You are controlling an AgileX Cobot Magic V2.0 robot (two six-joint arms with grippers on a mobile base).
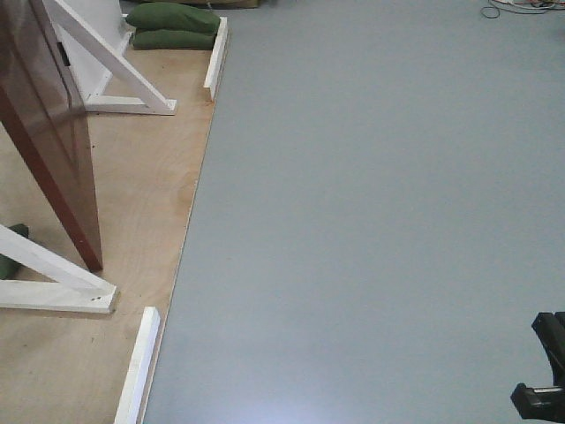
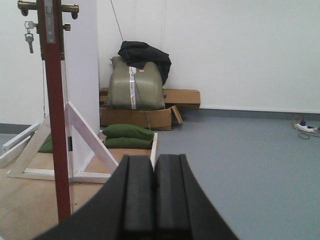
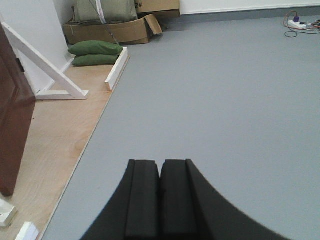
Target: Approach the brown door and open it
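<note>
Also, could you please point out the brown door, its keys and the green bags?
brown door (image 1: pixel 44 132): front-facing view, on its glossy face.
keys (image 2: pixel 29 41): left wrist view, on the hanging key.
green bags (image 2: pixel 128 132): left wrist view, on the upper bag.

Your left gripper (image 2: pixel 153 200) is closed: the two black pads meet flat along the centre line, seam vertical. It points roughly level, straight ahead, fingers side by side with no roll to speak of. Your right gripper (image 3: pixel 160 200) is the same, with pads pressed together and the seam upright, but its wrist is pitched somewhat downward. In both wrist views the fingers flare out wide toward the camera. In the front view, only a black robot part (image 1: pixel 543 375) pokes in at the lower right corner; which arm it belongs to can't be told. Neither arm otherwise shows there.
</note>
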